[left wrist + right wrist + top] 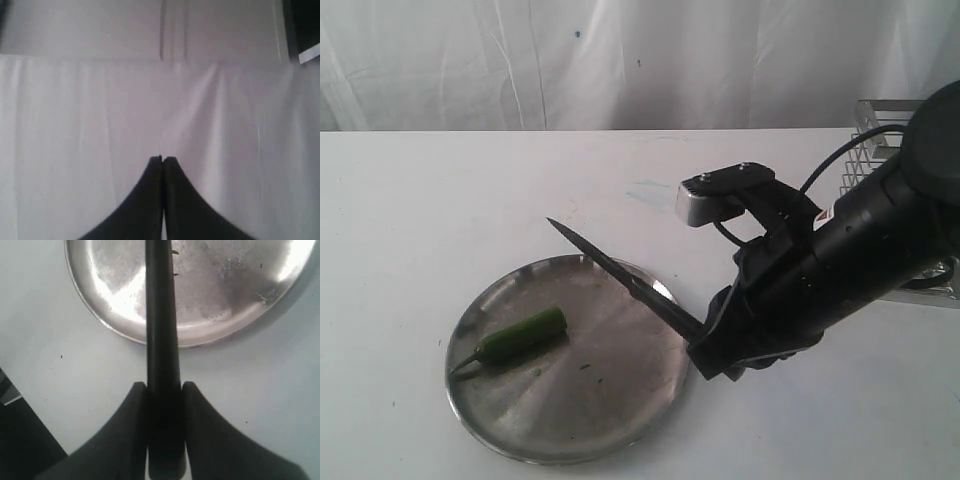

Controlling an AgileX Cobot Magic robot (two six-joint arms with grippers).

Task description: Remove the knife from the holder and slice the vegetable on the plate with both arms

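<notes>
My right gripper (pixel 705 345) (pixel 163 386) is shut on the black handle of the knife (pixel 620 275) (pixel 161 315). The dark blade slants up and left over the right half of the round steel plate (pixel 610 425) (pixel 225 305). The green vegetable (pixel 520 335) lies on the plate's left side, stem pointing left, apart from the blade. The silver wire holder (pixel 876 130) stands at the far right behind the right arm, mostly hidden. My left gripper (pixel 163 159) is shut with nothing in it, facing a white curtain; it does not appear in the exterior view.
The white table (pixel 440 200) spreads around the plate. A white curtain (pixel 620 60) hangs behind the table. The bulky right arm (pixel 860 250) and its wrist camera (pixel 715 200) fill the right side, above the table's front right.
</notes>
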